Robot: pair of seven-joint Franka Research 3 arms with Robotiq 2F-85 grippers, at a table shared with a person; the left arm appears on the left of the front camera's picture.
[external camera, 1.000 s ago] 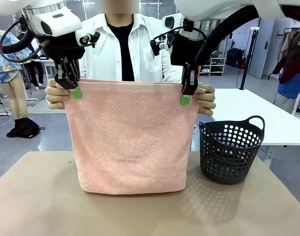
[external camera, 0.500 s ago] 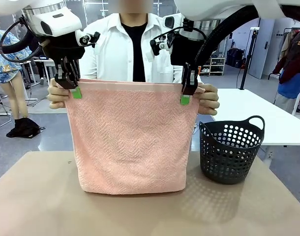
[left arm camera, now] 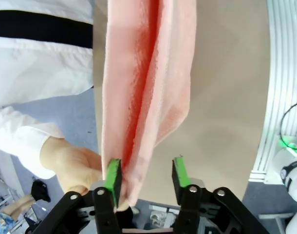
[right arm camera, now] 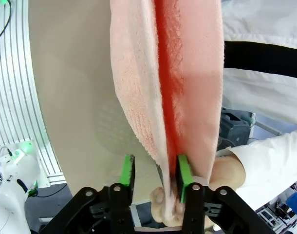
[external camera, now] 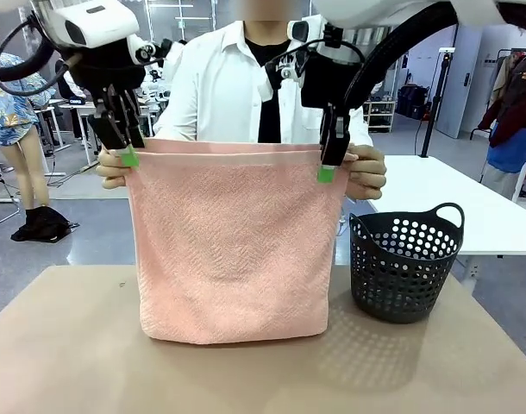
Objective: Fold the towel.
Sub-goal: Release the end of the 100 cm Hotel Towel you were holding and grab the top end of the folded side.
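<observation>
The salmon-pink towel (external camera: 233, 250) hangs doubled over the table, its lower fold resting on the tabletop. A person's hands (external camera: 367, 172) pinch its two top corners. At the top left corner my left gripper (external camera: 125, 155) stands open. In the left wrist view the towel (left arm camera: 143, 73) lies against one green pad (left arm camera: 113, 175), the other pad stands apart, and my left gripper (left arm camera: 146, 173) grips nothing. My right gripper (external camera: 328, 170) is open at the top right corner. In the right wrist view the towel (right arm camera: 168, 63) brushes one pad (right arm camera: 183, 175) of my right gripper (right arm camera: 155, 173).
A dark perforated plastic basket (external camera: 405, 263) stands on the tan table (external camera: 73, 362) just right of the towel. The person in a white coat stands close behind the towel at the far side. A white table is at the back right.
Both grippers have gone from shut on the towel's top edge to open. The person's hands now hold the corners alone. The towel's left corner shifted slightly right and my left gripper rose slightly.
</observation>
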